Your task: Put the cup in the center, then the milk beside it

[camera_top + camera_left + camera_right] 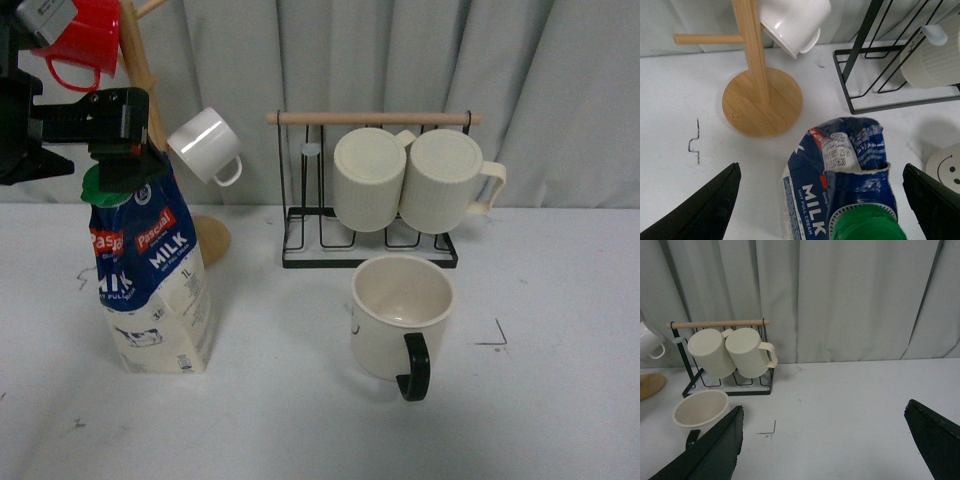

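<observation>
One milk carton (150, 275) stands at the left of the front frame. One wide cream mug with a black handle (400, 315) sits at lower centre. Two ribbed cream mugs (368, 182) hang at upper centre on one black wire rack (320, 118). One small white cup (205, 145) and one red mug (88, 40) hang at upper left on one wooden mug tree (216, 240).

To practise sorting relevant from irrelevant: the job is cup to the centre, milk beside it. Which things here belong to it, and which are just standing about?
Belongs to the job:
black-handled cup
milk carton
left end effector, open either side of the carton

Just standing about:
red mug
small white cup
wooden mug tree
ribbed mugs
wire rack
</observation>
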`<state>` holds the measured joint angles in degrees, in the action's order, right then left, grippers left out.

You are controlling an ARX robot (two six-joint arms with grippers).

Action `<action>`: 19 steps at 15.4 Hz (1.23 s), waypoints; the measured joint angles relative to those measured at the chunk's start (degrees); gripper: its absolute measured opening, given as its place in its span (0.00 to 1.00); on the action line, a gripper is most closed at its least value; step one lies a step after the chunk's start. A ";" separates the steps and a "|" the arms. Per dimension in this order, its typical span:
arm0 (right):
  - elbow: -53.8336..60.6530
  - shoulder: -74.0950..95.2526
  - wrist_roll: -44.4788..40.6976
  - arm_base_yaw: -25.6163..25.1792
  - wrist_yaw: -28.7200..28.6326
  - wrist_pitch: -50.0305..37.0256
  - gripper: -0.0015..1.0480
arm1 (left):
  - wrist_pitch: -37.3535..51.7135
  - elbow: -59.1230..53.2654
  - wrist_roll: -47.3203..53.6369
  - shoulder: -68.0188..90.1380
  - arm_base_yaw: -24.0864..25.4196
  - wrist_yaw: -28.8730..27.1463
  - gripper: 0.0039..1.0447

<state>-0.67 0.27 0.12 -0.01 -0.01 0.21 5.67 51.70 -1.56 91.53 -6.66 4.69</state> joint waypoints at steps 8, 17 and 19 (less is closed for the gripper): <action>0.00 0.00 0.00 0.00 0.00 0.00 0.94 | 4.72 -5.38 -1.03 2.78 -2.69 -2.21 0.94; 0.00 0.00 0.00 0.00 0.00 0.00 0.94 | 5.53 -6.21 -1.46 3.37 -3.76 -3.96 0.12; 0.00 0.00 0.00 0.00 0.00 0.00 0.94 | 5.25 -6.19 -1.49 3.19 -4.44 -4.59 0.04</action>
<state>-0.67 0.27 0.12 -0.01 -0.01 0.21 10.92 45.52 -3.05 94.72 -11.09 0.10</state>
